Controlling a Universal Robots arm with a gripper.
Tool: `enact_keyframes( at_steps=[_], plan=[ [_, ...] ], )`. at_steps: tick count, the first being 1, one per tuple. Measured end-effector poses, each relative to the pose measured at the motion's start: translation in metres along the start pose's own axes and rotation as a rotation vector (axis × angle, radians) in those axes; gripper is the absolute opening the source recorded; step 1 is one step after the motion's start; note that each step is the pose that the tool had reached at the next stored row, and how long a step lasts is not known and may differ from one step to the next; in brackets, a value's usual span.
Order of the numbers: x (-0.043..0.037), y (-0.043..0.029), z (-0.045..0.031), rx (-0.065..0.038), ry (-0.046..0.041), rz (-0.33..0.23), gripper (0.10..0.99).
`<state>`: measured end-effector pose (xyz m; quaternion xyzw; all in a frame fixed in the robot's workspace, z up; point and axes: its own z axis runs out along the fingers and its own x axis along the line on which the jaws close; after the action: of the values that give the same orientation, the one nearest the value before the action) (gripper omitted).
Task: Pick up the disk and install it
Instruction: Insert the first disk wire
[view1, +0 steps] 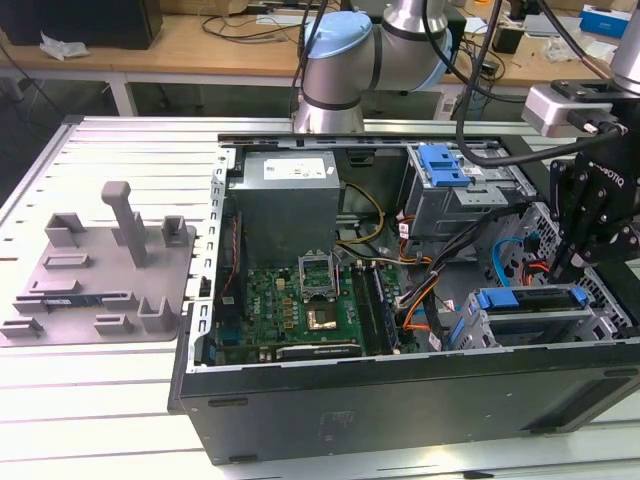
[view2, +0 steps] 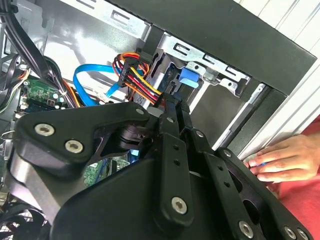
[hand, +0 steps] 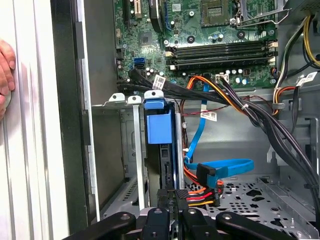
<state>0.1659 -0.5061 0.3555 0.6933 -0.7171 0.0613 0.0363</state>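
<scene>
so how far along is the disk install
Done: the disk is off the grey tray and sits in the case's drive cage. In hand: most likely something thin; the claw is nearly shut, right at the disk's exposed end. Left: whether it's fully seated can't be told here.

The picture's edge cuts off a hand.
</scene>
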Motion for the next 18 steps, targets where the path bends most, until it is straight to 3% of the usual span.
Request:
enact_keyframes(
  at_steps=[14,18],
  plan=[
    [-0.0010,0.0008,0.0004,0.002,-0.0006,-0.015,0.169],
    [-0.0011,0.0009,0.0011,0.008,-0.0016,-0.038,0.169]
  ],
)
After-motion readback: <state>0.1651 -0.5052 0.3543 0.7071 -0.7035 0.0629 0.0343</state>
